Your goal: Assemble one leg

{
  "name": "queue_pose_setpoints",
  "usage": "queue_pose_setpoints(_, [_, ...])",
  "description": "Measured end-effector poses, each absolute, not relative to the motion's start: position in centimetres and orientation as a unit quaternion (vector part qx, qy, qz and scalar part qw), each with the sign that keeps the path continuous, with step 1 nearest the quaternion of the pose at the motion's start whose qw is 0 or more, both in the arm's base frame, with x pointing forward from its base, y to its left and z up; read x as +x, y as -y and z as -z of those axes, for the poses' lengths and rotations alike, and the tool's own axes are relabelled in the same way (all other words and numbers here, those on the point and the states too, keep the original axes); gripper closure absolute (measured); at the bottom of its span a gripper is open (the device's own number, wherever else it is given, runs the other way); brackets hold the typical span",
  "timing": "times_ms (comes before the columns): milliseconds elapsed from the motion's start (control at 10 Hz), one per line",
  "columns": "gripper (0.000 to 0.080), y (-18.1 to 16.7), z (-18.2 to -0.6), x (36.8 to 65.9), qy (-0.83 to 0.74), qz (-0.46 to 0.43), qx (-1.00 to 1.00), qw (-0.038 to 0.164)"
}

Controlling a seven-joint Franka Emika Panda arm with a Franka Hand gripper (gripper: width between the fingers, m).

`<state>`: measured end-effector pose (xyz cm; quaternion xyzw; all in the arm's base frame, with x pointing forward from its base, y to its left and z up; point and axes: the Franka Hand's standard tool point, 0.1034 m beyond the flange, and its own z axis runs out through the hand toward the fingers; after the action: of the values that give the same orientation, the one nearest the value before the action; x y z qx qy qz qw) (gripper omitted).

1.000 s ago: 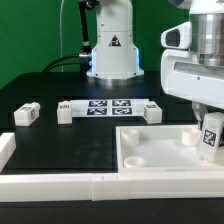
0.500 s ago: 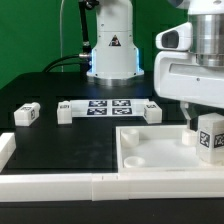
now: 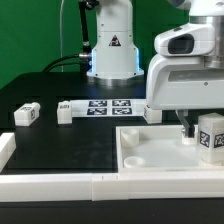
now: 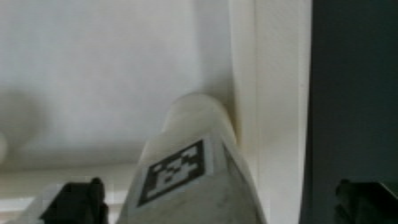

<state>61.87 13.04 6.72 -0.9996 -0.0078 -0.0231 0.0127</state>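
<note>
The hand (image 4: 215,203) hangs at the exterior view's right, low over the near right corner of the square tray-like top (image 3: 150,152), with the arm's bulky white wrist housing (image 3: 188,75) above it; between its two dark fingers (image 4: 71,203) stands the leg (image 3: 210,136), a stubby white block with its black-and-white tag turned toward the exterior camera; in the wrist view the leg (image 4: 192,165) runs close along the top's raised white rim, and a strip of white shows between it and the finger on each side, so the fingers are spread and do not clamp it; whether its lower end touches the top's floor I cannot tell; three more legs lie on the black surface (image 3: 60,140) well apart from the hand, one (image 3: 27,114) toward the exterior view's left, one (image 3: 65,110) just beside the near end of the marker board (image 3: 107,106), and one (image 3: 154,112) at the board's other end, partly hidden by the wrist housing; a low white rail (image 3: 60,186) borders the surface at the front.
</note>
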Motion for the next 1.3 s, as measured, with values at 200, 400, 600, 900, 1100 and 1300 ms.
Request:
queue_pose_setpoints(200, [0.015,-13.05,-6.79,61.82,0.144,0.02,-0.989,-0.004])
queue_pose_setpoints(400, [0.0278,-12.95,-6.73,61.8,0.151,0.02,-0.988,-0.005])
queue_pose_setpoints(600, [0.0508,-12.77,-6.73,61.84,0.15,0.02,-0.988,-0.005])
queue_pose_setpoints(900, [0.0508,-12.76,-6.73,61.84,0.132,0.02,-0.991,-0.005])
queue_pose_setpoints(1100, [0.0508,-12.67,-6.77,61.99,-0.028,0.024,-0.999,0.008])
queue_pose_setpoints(1300, [0.0507,-12.66,-6.67,61.99,-0.182,0.021,-0.983,0.016])
